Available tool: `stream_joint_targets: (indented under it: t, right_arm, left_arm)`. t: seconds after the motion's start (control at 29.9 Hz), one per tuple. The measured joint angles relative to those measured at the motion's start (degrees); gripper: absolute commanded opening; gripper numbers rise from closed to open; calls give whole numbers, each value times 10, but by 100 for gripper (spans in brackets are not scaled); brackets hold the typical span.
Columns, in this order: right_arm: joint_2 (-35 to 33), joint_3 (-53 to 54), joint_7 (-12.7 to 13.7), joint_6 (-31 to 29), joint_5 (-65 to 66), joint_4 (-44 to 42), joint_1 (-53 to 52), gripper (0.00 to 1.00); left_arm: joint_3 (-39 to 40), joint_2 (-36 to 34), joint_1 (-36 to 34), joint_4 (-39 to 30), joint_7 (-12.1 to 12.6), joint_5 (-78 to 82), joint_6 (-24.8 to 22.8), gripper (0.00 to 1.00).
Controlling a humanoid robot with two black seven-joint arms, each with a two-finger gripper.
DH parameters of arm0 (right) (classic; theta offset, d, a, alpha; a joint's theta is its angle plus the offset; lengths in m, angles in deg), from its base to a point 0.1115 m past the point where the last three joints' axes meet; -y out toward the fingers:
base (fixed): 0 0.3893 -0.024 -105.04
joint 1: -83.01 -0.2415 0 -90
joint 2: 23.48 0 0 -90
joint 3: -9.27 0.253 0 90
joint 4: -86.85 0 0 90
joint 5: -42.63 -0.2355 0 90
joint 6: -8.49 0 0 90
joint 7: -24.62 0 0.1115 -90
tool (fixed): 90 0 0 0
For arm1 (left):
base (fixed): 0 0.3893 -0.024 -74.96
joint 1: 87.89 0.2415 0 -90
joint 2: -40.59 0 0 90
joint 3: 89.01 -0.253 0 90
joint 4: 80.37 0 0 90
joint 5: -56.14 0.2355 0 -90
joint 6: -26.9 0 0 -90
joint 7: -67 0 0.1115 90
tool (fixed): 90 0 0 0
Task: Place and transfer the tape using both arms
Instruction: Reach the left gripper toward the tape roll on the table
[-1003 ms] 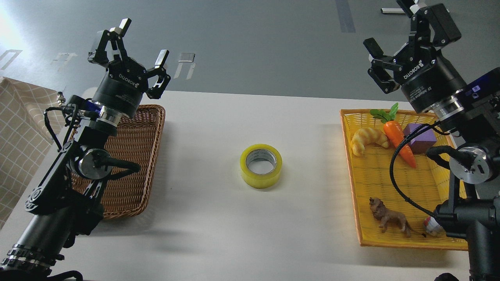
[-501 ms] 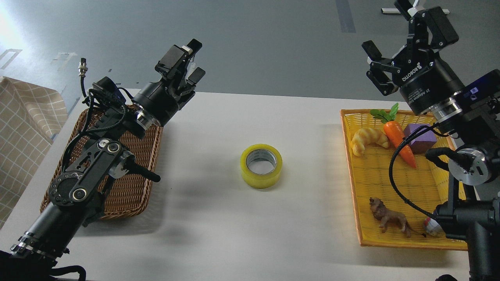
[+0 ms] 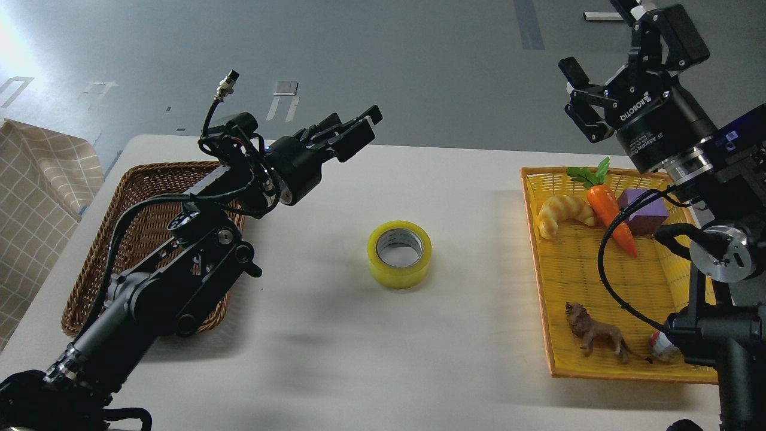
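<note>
The tape (image 3: 397, 277), a yellow roll with a pale core, lies flat on the white table (image 3: 359, 359) near its middle. My left gripper (image 3: 361, 124) is open and empty. It points right, in the air, up and to the left of the tape and apart from it. My right gripper (image 3: 603, 37) is open and empty. It is raised high at the far right, above the back of the yellow basket (image 3: 574, 281) and well away from the tape.
A brown wicker basket (image 3: 143, 197) stands at the left, partly under my left arm. The yellow basket holds a croissant toy (image 3: 562, 212), a carrot (image 3: 610, 212), a purple block (image 3: 645, 212) and a lion figure (image 3: 595, 336). A checked cloth (image 3: 30, 197) lies at far left.
My left arm has swung right from above the brown basket, and its gripper has turned to point right, nearer the tape. The tape and the right arm have hardly moved.
</note>
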Motion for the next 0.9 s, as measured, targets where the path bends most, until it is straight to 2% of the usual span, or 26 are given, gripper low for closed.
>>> stream_joint_targets:
  t: [0.03, 0.07, 0.1, 0.17, 0.27, 0.37, 0.5, 0.67, 0.9]
  right_arm:
    - [0, -1, 0, 0, 0, 1, 0, 100]
    - [0, -2, 0, 0, 0, 1, 0, 100]
    - [0, -3, 0, 0, 0, 1, 0, 100]
    - [0, -4, 2, 0, 0, 1, 0, 100]
    - [0, -4, 3, 0, 0, 1, -2, 100]
    - [0, -6, 4, 0, 0, 0, -3, 100]
    - [0, -17, 6, 0, 0, -3, -5, 100]
    - [0, -27, 6, 0, 0, 0, -4, 100]
    - [0, -27, 6, 0, 0, 1, -2, 99]
  left_arm:
    - [-15, 2, 0, -3, 34, 1, -1, 99]
    - [-27, 1, 0, -4, 54, 2, -3, 99]
    - [-44, -1, -1, -5, 66, 4, -4, 99]
    - [-76, -6, -2, -6, 72, 13, -5, 99]
    - [-105, -15, -3, -3, 71, 42, -5, 99]
    - [-112, -19, 1, -3, 58, 63, -6, 99]
    - [-114, -22, 7, -38, 41, 66, -5, 99]
    - [-127, -29, 7, -33, 20, 72, -6, 99]
    - [-211, -80, -7, -9, 19, 95, -7, 99]
